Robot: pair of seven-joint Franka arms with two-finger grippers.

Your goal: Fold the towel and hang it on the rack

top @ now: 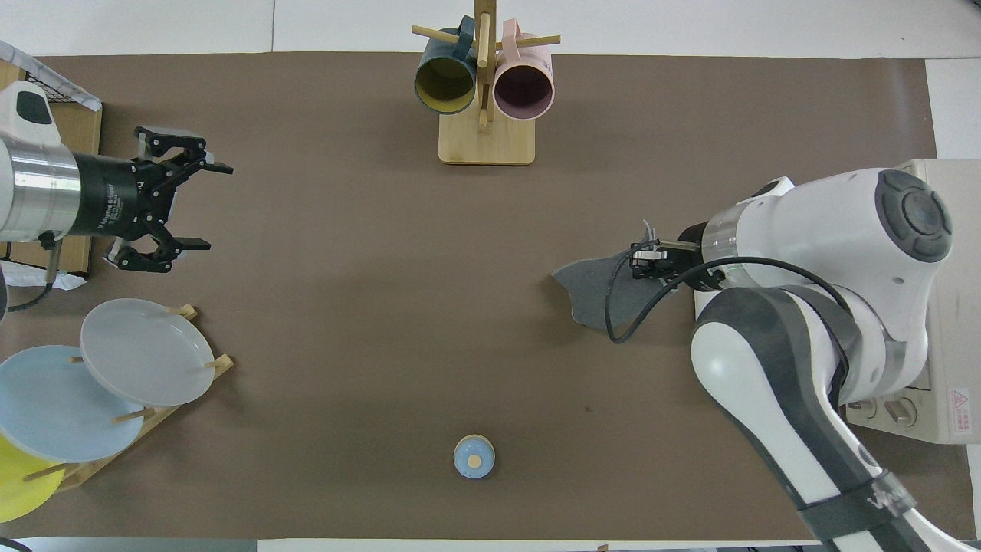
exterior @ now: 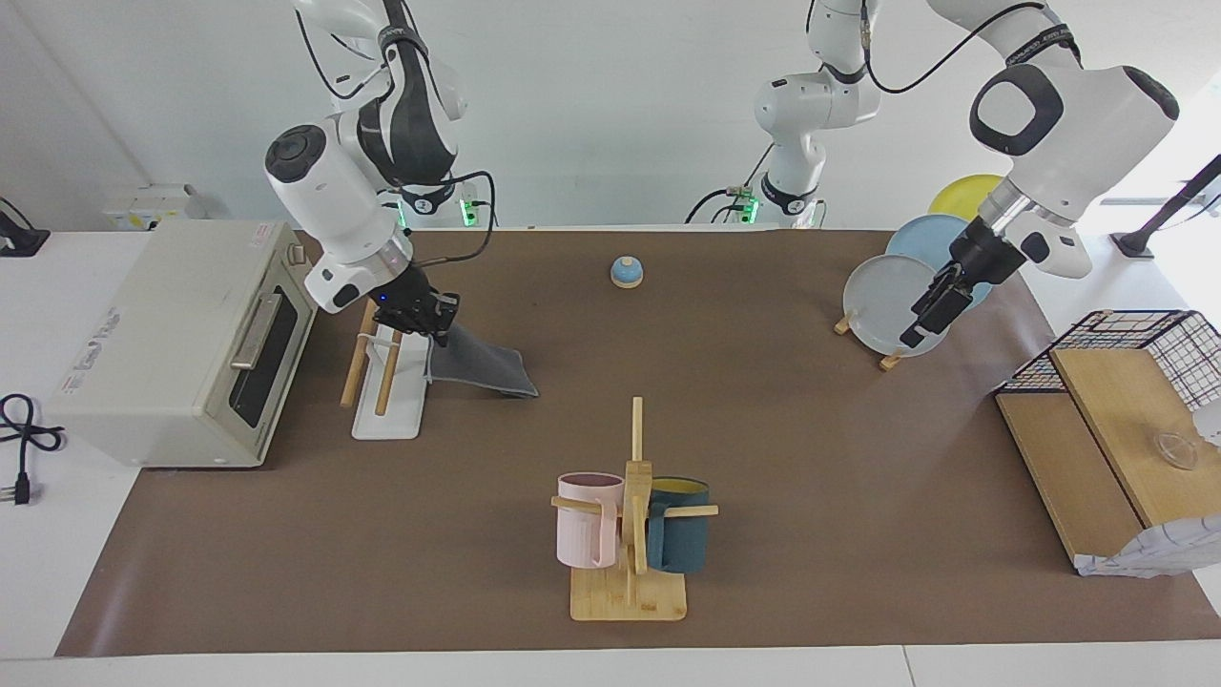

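Observation:
The towel [exterior: 482, 367] shows its dark grey face. One edge is lifted over the rack and the other end trails down onto the brown mat toward the table's middle. It also shows in the overhead view [top: 594, 295]. My right gripper [exterior: 434, 320] is shut on the towel's raised edge, over the rack's rods; it also shows in the overhead view [top: 647, 261]. The rack [exterior: 382, 377], light-wood rods on a white base, stands beside the toaster oven; my right arm hides most of it from overhead. My left gripper [top: 207, 205] is open and empty, in the air by the plate stand [exterior: 918, 322].
A toaster oven [exterior: 181, 343] stands at the right arm's end of the table. A mug tree [exterior: 630, 534] with pink and teal mugs stands farthest from the robots. A plate stand [exterior: 882, 301], a wire basket with wooden boards [exterior: 1126, 382] and a small blue knob-topped object [exterior: 627, 273] are also there.

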